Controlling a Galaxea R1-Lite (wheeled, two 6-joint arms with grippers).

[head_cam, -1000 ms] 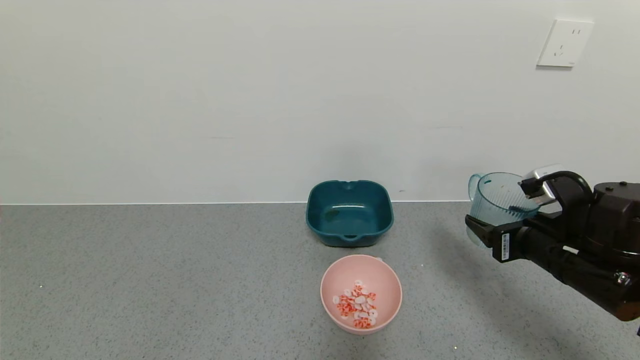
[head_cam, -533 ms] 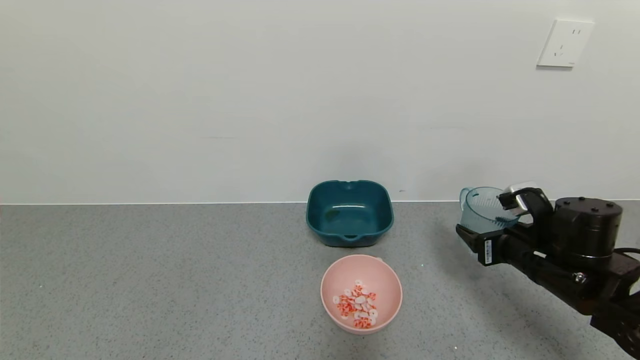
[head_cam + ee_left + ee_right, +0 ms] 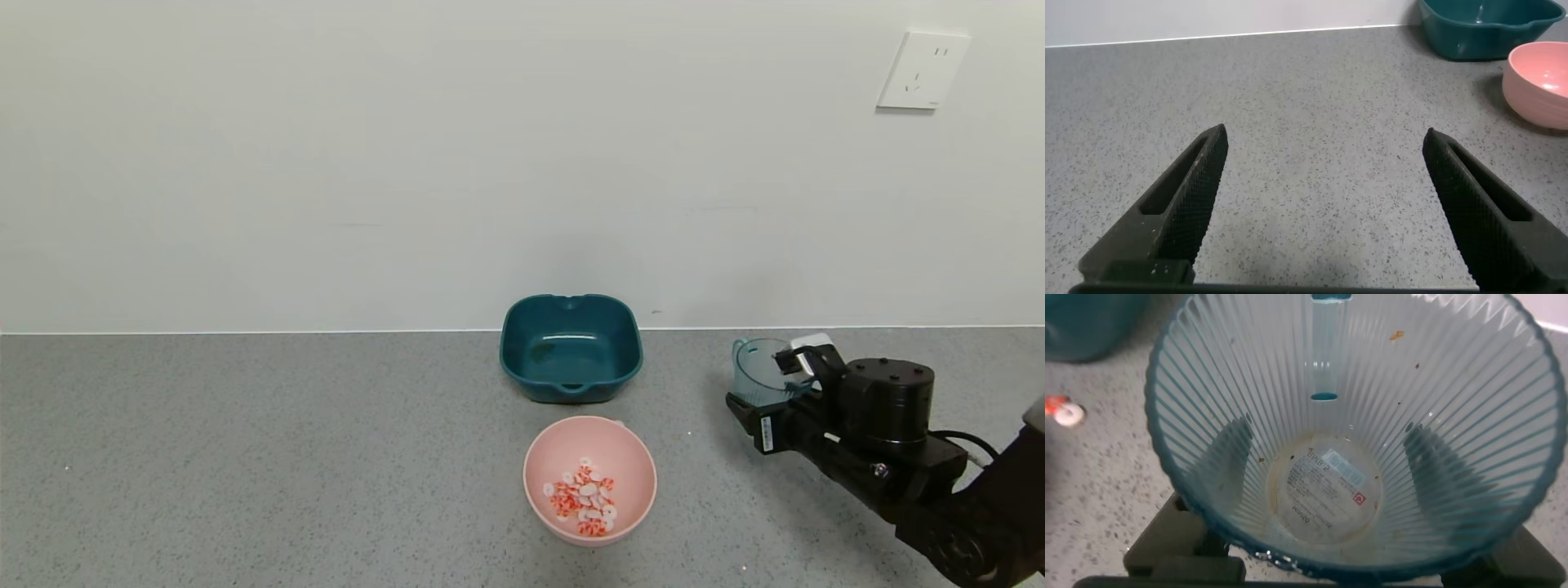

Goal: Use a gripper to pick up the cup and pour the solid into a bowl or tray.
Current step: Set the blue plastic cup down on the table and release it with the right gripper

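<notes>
My right gripper (image 3: 771, 400) is shut on the translucent blue-green ribbed cup (image 3: 755, 371), holding it upright low over the counter at the right. In the right wrist view the cup (image 3: 1347, 433) is empty, its fingers (image 3: 1229, 453) showing through the wall on both sides. The orange-red and white ring pieces (image 3: 583, 496) lie in the pale pink bowl (image 3: 629, 457) at the front centre, left of the cup. One stray piece (image 3: 1065, 413) lies on the counter in the right wrist view. My left gripper (image 3: 1323, 147) is open and empty over bare counter.
A dark teal squarish tray (image 3: 571, 348) stands behind the pink bowl, by the wall. Both show at the far edge of the left wrist view, the tray (image 3: 1478, 28) and the bowl (image 3: 1539, 86). A white wall socket (image 3: 922, 71) is at the upper right.
My right gripper has lowered the empty cup toward the counter and drawn it slightly left. The bowl, the pieces and the tray have not moved.
</notes>
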